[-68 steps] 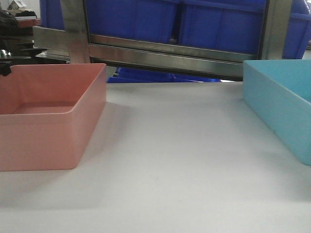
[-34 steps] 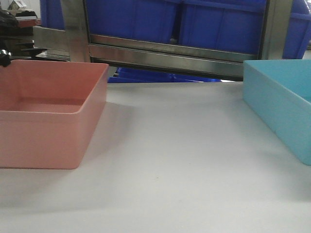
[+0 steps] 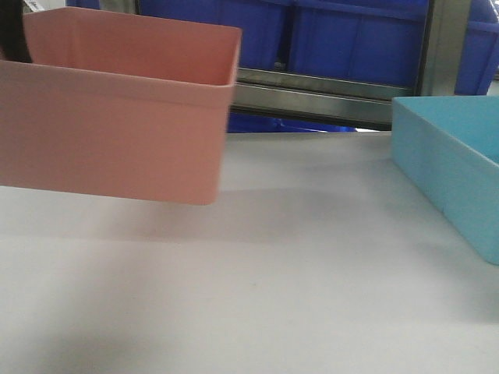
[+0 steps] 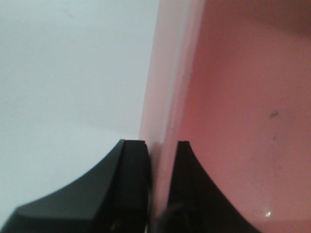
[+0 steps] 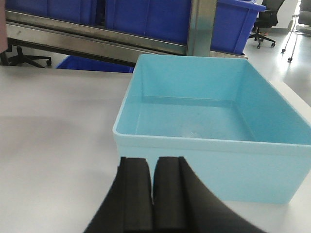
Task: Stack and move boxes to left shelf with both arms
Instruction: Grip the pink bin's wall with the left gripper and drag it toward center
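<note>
Left tool clamps a wall of the empty pink box, held above the table; right tool, pressed together, faces the empty blue box.

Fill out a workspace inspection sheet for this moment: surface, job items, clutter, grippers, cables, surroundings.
Surface: white tabletop, shadow under the raised tub.
Job's things: pink tub held clear of the table; blue tub resting on it, empty.
Clutter: nothing seen.
Grippers: left gripper shut on the pink tub's wall, one finger inside, one outside; right gripper shut, empty, before the blue tub's near wall.
Cables: nothing seen.
Surroundings: steel rack with dark blue bins behind; office chair beyond.
</note>
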